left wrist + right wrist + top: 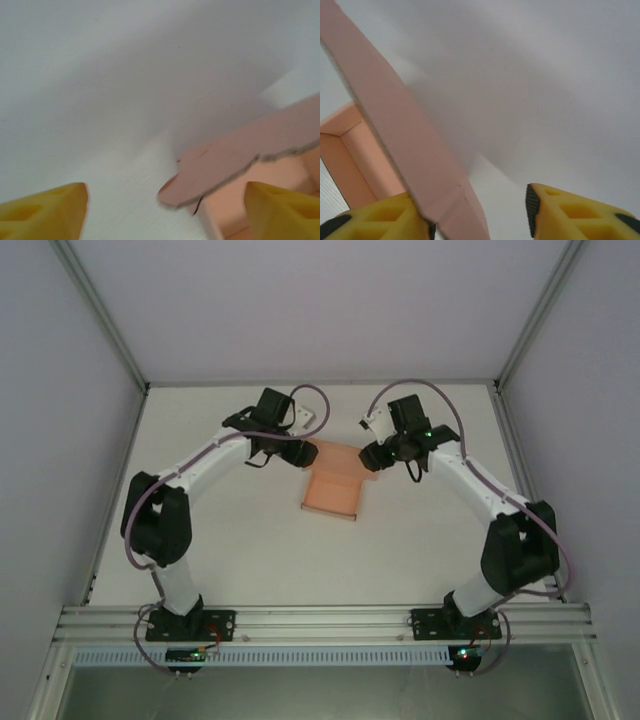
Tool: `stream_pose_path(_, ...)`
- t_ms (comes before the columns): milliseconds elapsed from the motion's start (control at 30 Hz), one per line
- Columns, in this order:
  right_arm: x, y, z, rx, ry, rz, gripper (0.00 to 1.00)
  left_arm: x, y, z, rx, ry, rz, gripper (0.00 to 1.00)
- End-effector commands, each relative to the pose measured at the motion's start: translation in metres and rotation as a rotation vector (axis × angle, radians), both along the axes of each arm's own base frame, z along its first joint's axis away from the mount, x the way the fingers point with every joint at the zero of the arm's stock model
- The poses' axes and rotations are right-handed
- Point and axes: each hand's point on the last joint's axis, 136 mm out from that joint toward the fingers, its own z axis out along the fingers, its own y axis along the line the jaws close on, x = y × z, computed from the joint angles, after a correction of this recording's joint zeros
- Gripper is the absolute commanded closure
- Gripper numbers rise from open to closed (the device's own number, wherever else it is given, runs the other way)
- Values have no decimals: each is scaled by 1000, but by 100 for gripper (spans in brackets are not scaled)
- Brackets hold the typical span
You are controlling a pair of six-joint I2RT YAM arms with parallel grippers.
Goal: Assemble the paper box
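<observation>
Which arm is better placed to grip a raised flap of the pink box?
Probably right. A flap of the paper box stands within the open right gripper, against one side. The left gripper has only a tab tip near its gap.

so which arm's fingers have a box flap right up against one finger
The right fingers: a tall flap of the paper box runs down against one yellow finger. At the left fingers the tabbed flap sits in the open gap.
</observation>
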Motion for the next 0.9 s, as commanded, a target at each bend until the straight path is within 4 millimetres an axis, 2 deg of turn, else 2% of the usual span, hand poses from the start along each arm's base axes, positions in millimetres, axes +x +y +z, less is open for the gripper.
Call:
stream_pose_path(0, -8, -4, -6, -48, 74, 34, 51, -5, -11, 0, -18, 47, -66, 47)
stream_pose_path(67, -7, -2, -11, -52, 93, 37, 51, -5, -16, -2, -33, 61, -76, 60)
stream_pose_path(100, -8, -2, -15, -54, 111, 39, 52, -5, -17, -3, -37, 69, -76, 62)
stream_pose_path(200, -8, -5, -24, -84, 147, 32, 65, -6, -19, -4, -44, 83, -78, 75)
stream_pose_path(233, -8, -5, -26, -90, 158, 31, 70, -7, -19, -5, -48, 86, -77, 75)
stream_pose_path(300, -3, -10, -27, -125, 146, 9, 78, -8, -20, -5, -58, 92, -75, 85)
stream_pose_path(400, -3, -7, -26, -135, 141, 2, 88, -9, -21, -6, -71, 109, -59, 100)
stream_pose_path(533, 7, -8, -14, -127, 95, -102, 94, -5, -21, -1, -100, 100, -10, 100)
stream_pose_path(667, 22, -5, 7, -5, 26, -358, 94, 5, -23, 7, -171, 91, 99, 100)
stream_pose_path(767, 28, 10, 16, 135, -17, -499, 96, 12, -25, 12, -247, 106, 199, 100)
stream_pose_path(867, 36, 22, 22, 223, -60, -604, 96, 18, -37, 15, -319, 116, 217, 100)
